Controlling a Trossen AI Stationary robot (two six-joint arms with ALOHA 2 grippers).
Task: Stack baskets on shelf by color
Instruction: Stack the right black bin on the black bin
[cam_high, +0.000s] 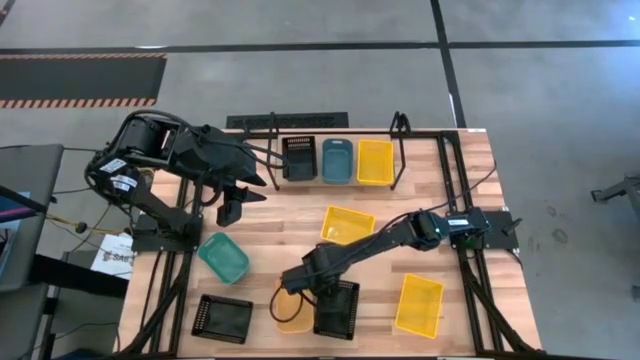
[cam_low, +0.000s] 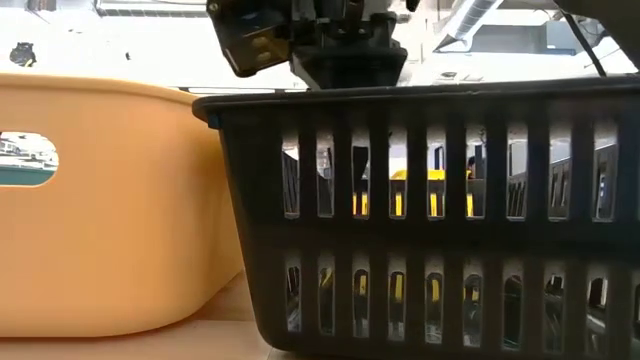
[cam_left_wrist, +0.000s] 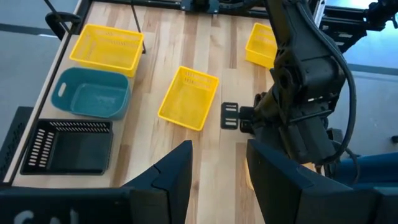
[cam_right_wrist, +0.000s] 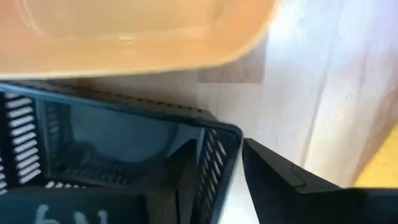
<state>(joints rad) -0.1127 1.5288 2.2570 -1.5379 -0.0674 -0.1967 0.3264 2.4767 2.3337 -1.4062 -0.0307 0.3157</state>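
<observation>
My right gripper (cam_right_wrist: 217, 162) points down, open, over a black basket (cam_high: 337, 308) near the table's front edge. One finger is inside the basket, the other outside its end wall (cam_right_wrist: 219, 152). An orange basket (cam_high: 291, 312) stands right beside it. My left gripper (cam_high: 232, 208) hangs open and empty high over the table's left side. On the shelf (cam_high: 398, 140) at the far edge rest a black basket (cam_high: 299, 158), a blue-grey one (cam_high: 337, 160) and a yellow one (cam_high: 375, 161). My right gripper stands astride the black basket's end wall (cam_right_wrist: 219, 152) from above. A strip of table shows between the outer finger (cam_right_wrist: 280, 177) and the wall. The inner finger is dark against the dark basket, so I cannot tell whether it touches. The basket's bottom rests on the table.
On the table also lie a teal-green basket (cam_high: 223, 257), a second black basket (cam_high: 222, 318) at the near left, and two yellow baskets (cam_high: 347, 225) (cam_high: 419, 304). Bare wood lies between the shelf and the loose baskets.
</observation>
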